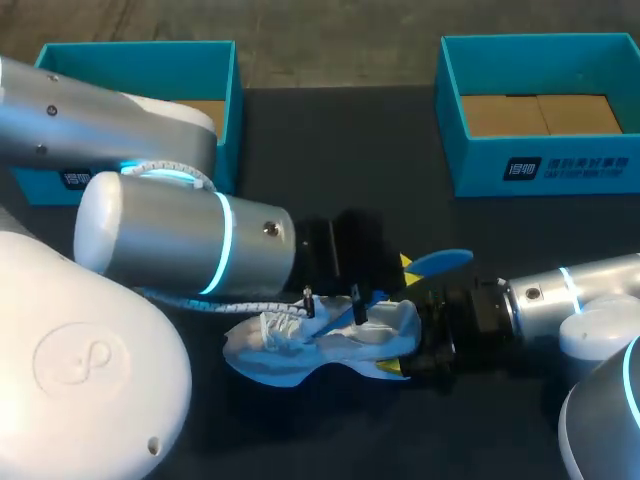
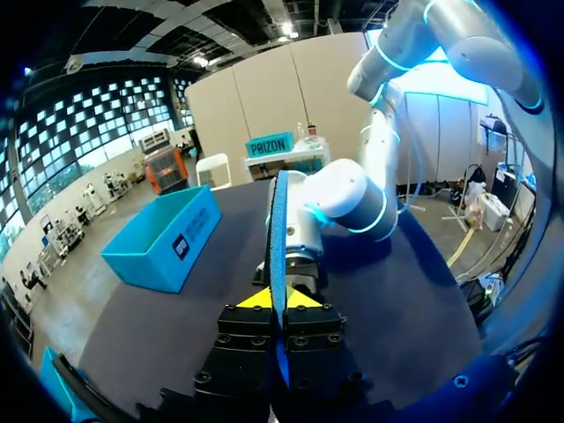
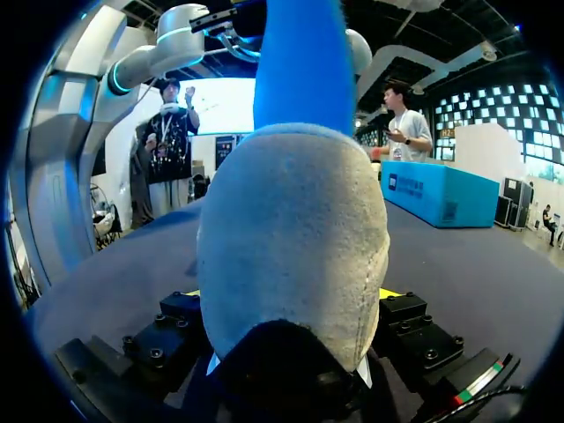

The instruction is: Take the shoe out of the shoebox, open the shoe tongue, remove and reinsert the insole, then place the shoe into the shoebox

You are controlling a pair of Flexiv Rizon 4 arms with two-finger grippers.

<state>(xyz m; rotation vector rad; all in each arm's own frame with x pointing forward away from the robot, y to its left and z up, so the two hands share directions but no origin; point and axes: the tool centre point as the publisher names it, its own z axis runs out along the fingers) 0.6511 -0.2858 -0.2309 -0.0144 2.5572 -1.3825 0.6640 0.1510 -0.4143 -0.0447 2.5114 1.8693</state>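
Note:
A white and light-blue shoe stands upright on the dark table, heel toward my right arm. My right gripper is shut on the heel. In the right wrist view the grey heel fills the space between its fingers. My left gripper hovers just above the shoe and is shut on a blue insole, still partly inside the shoe. In the left wrist view the insole shows edge-on, pinched between the yellow fingertips. From the right wrist it rises above the heel as a blue strip.
Two open teal shoeboxes stand at the back, one at the left and one at the right, both with cardboard bottoms showing. My left arm hangs over the table's left middle. A white cable loops under it.

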